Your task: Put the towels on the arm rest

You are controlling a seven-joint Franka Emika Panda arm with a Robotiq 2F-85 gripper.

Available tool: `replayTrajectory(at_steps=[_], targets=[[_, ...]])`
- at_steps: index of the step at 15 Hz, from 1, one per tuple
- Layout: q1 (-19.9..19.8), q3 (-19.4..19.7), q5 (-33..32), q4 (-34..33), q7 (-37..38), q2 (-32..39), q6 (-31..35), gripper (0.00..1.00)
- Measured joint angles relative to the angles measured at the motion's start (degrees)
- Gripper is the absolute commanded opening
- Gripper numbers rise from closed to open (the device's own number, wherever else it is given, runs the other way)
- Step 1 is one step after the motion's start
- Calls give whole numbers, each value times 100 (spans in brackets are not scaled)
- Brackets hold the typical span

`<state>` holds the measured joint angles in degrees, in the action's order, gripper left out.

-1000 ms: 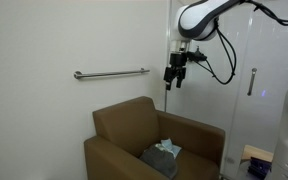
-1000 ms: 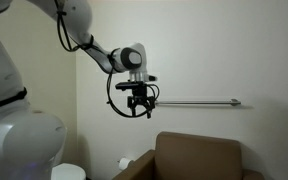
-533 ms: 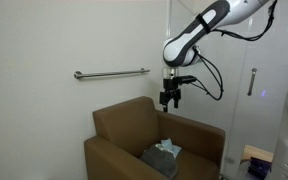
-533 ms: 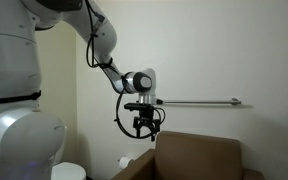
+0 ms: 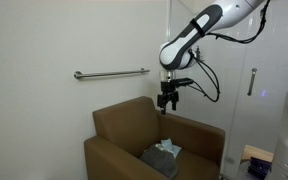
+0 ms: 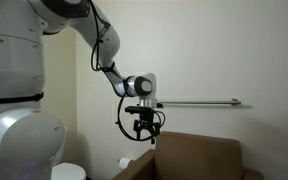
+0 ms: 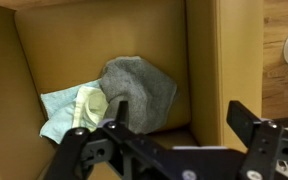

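So the black two-finger gripper (image 7: 177, 115) had its fingers spread wide apart with nothing between them. It hung in the air over the boxy brown upholstered armchair (image 5: 124, 125).

In the wrist view both towels sat bunched together on the seat, not on the arm rest. The bigger dark grey towel (image 7: 144, 90) was a rounded, crumpled lump at about 12 o'clock from the gripper. The smaller pale blue-teal towel (image 7: 64, 112) lay flatter and rumpled at about 10 o'clock, touching the grey one on its 9 o'clock side. A paler fold showed where the two met. The wide flat-topped brown arm rest (image 7: 224, 60) ran along at 3 o'clock from the grey towel, with nothing on the part in view.

In an exterior view the gripper (image 5: 167, 101) hovered up near the top of the chair, and the towels (image 5: 162, 152) were down at 6 o'clock from it, well apart. In both exterior views it was clear of the upholstery, as far as I could tell (image 6: 144, 129).

The room was pretty plain. It had a smooth off-white wall with a horizontal grey metal rail (image 5: 111, 73) above the chair. A strip of wood-look floor (image 7: 279, 90) showed past the arm rest. The chair fabric looked matte and smooth, and both towels looked soft.
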<state>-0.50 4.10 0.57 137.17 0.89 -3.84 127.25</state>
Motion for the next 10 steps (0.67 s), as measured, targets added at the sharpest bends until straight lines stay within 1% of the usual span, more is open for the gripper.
replayTrajectory(at_steps=[3,6,8,10], targets=[[-27,23,139,-1,-56,109,81,100],[-156,122,188,-55,-243,449,748,100],[-289,207,236,-212,-531,806,1298,100],[-444,228,388,-480,-906,1223,1635,100]])
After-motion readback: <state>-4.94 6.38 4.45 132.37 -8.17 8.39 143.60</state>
